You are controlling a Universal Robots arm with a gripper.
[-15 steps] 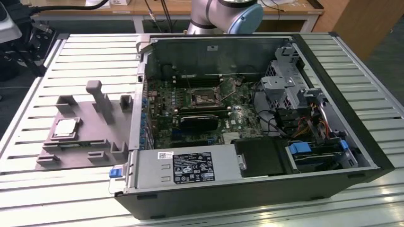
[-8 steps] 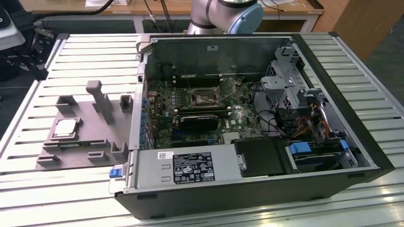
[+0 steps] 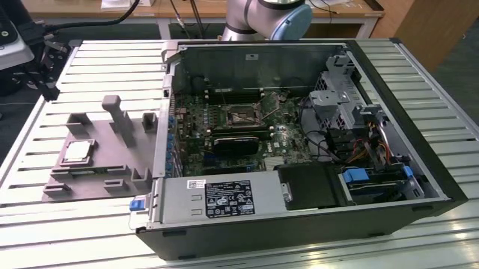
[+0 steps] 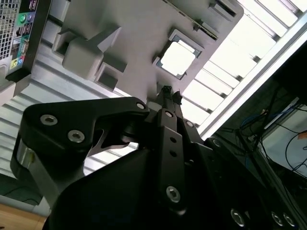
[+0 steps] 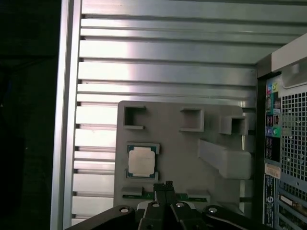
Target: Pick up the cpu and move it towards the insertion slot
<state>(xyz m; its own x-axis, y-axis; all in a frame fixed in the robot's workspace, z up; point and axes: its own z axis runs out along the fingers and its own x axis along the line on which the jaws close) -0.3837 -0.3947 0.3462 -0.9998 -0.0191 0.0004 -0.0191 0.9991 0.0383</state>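
The cpu (image 3: 78, 151), a small silvery square chip with a thin green rim, lies flat in a recess of the grey plastic fixture (image 3: 93, 174) at the exterior view's left. Both wrist views show the cpu (image 5: 141, 160) (image 4: 178, 60) a short way beyond my gripper (image 5: 166, 184) (image 4: 168, 92). The black fingers are shut together with nothing between them, and they hang above the fixture (image 5: 182, 143), clear of the chip. The insertion slot (image 3: 241, 115), a shiny metal frame around a dark centre, sits on the motherboard inside the open computer case.
The open case (image 3: 374, 185) lies on a slatted metal table (image 3: 90, 56). It holds a grey labelled box (image 3: 217, 197), a dark rectangular block (image 3: 239, 147) and cable bundles (image 3: 337, 145). Upright posts (image 3: 112, 109) rise from the fixture. The case's rear panel (image 5: 288, 143) stands beside the fixture.
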